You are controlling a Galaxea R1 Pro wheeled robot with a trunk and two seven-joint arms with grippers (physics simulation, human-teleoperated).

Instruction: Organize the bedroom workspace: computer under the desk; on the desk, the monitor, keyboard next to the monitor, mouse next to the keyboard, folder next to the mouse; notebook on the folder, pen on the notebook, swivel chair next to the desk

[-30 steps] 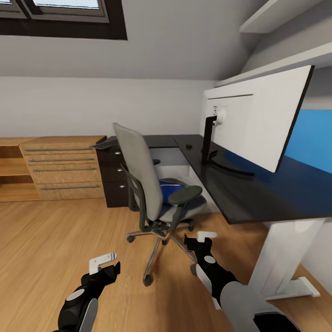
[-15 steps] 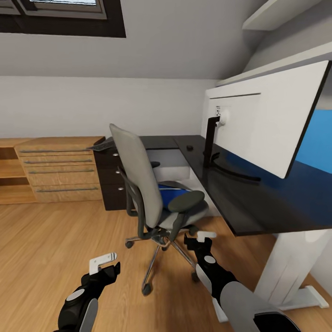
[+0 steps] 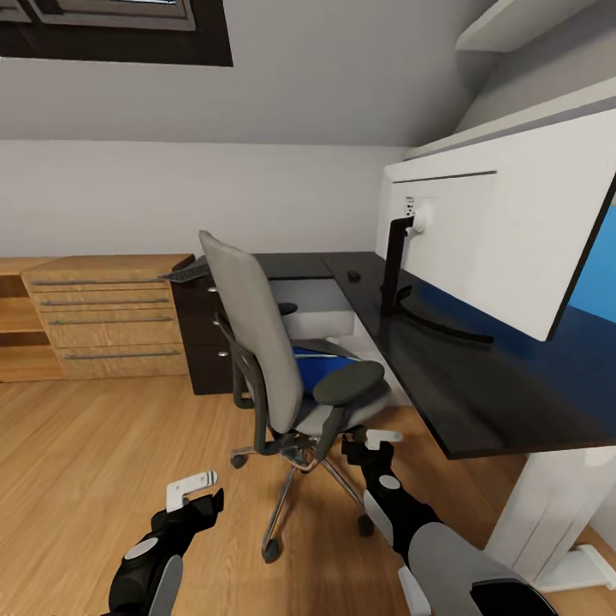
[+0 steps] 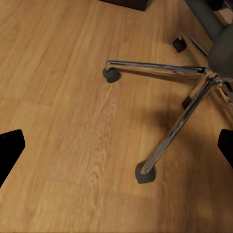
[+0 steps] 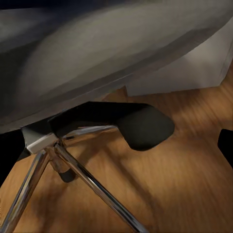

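Two end effectors, left (image 3: 190, 489) and right (image 3: 382, 436), hung low, both spread, nothing held. Whole view crept closer to chair (image 3: 282, 359) and table (image 3: 479, 385), so robot rolled in. Blue folder (image 3: 321, 370) sat on seat, grab probably next.

- From my head camera the room is evenly and softly lit, with no harsh bright spots.
- The glossy black desk (image 3: 479, 376) reflects the blue back panel (image 3: 599, 291) as a dull blue sheen.
- The swivel chair (image 3: 282, 359) casts only a faint, soft shadow on the wood floor (image 3: 77, 462).
- Straight lines lean outward near the edges of this wide view.
- My left wrist camera is sharp in the middle; the chrome chair base (image 4: 184, 111) shows thin highlights, and a diffuse shadow lies beside it.
- My right wrist camera is dimmer, looking at the shaded underside of the chair seat (image 5: 111, 43), which looks smeared and out of focus.
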